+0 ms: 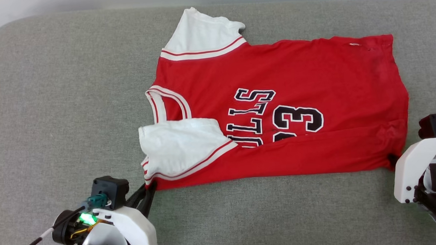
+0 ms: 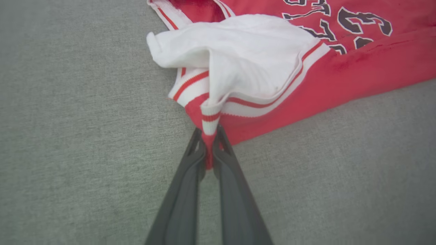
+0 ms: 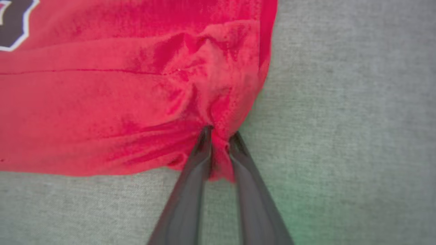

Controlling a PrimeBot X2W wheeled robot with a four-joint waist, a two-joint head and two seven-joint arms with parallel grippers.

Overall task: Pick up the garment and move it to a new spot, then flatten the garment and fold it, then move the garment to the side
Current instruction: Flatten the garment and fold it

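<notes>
Left claw (image 2: 208,136) and right claw (image 3: 219,134) are each gripping a near-edge corner of the red white-sleeved jersey (image 1: 275,67) on the grey fabric bench (image 1: 52,90). Lifting both evenly is looking wisest.

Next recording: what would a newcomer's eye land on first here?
A red jersey lies spread on the grey fabric surface, its near edge folded over part of the black lettering. The left gripper is shut on its striped sleeve corner and the right gripper on its bunched hem corner.
</notes>
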